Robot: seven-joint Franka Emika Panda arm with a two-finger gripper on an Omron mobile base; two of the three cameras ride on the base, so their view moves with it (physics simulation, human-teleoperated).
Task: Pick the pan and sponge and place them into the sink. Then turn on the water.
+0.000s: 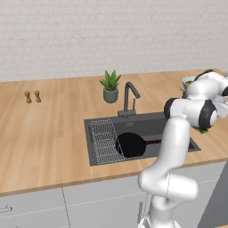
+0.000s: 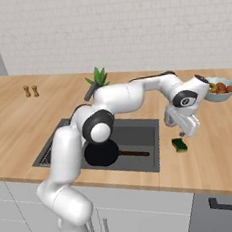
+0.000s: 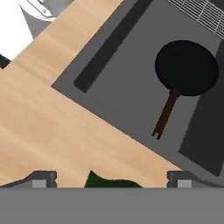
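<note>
Already sunk, matte-black pan (image 3: 187, 68), green sponge (image 2: 179, 144) on counter

The wooden counter (image 2: 18, 122) bears the sponge (image 2: 179, 144), fruit bowl (image 2: 221, 92), potted plant (image 1: 110, 86) and shakers (image 1: 32, 96).

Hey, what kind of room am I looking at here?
A kitchen, most likely, and a rendered one. A long wooden counter holds a recessed dark sink with a gooseneck faucet, a black pan lies in the basin, and a bowl of fruit stands to one side.
</note>
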